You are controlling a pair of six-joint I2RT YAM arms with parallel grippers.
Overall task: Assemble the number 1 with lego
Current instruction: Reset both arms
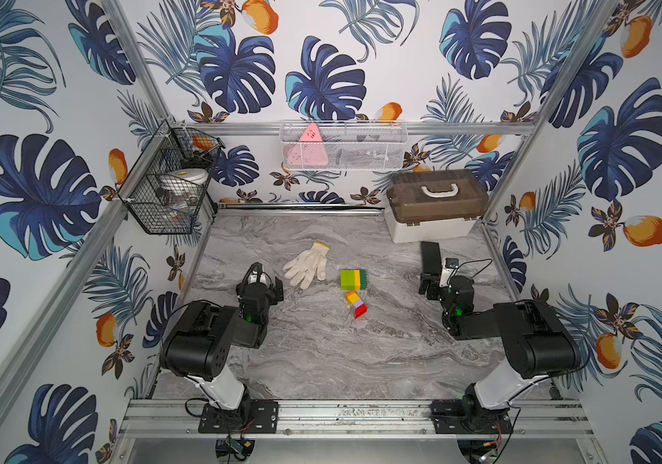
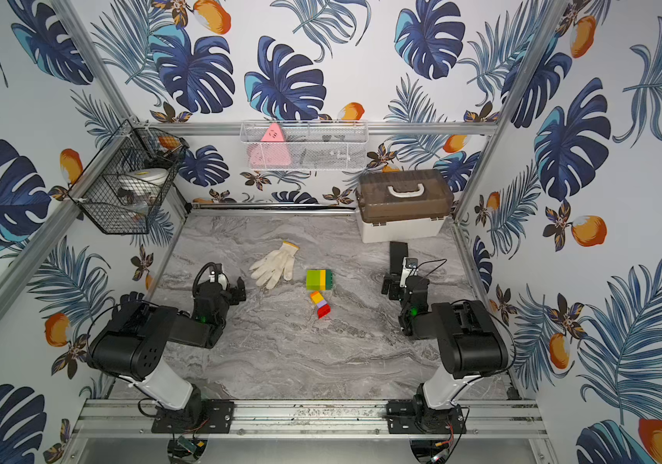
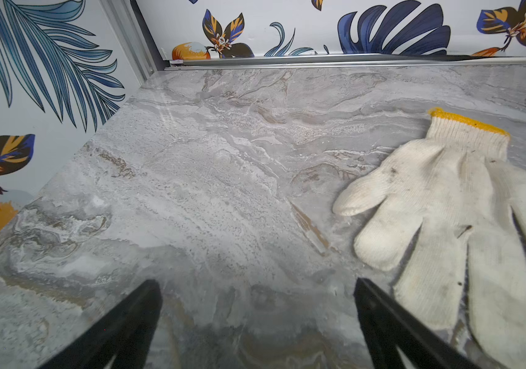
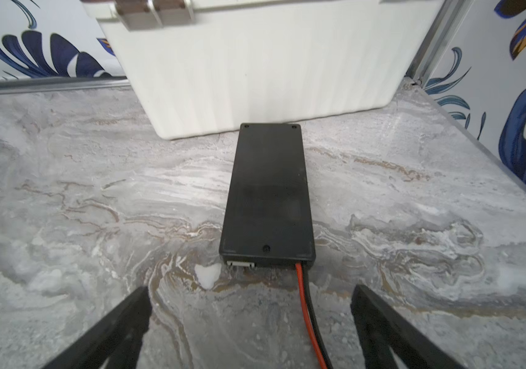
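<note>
The brick column (image 1: 356, 304) lies mid-tabletop (image 1: 321, 353), just on the near side of the chunky block (image 1: 353, 279). Its long axis slants from far-left to near-right. The left fingers (image 1: 260, 286) and right fingers (image 1: 431, 288) are spread and empty on either side of it. The right pair looks slightly nearer.

The glove (image 3: 446, 207) runs off the left wrist view's edge.

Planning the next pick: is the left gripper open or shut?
Open. The left gripper shows its jaws wide apart in the wrist view, only bare table between them.
</note>
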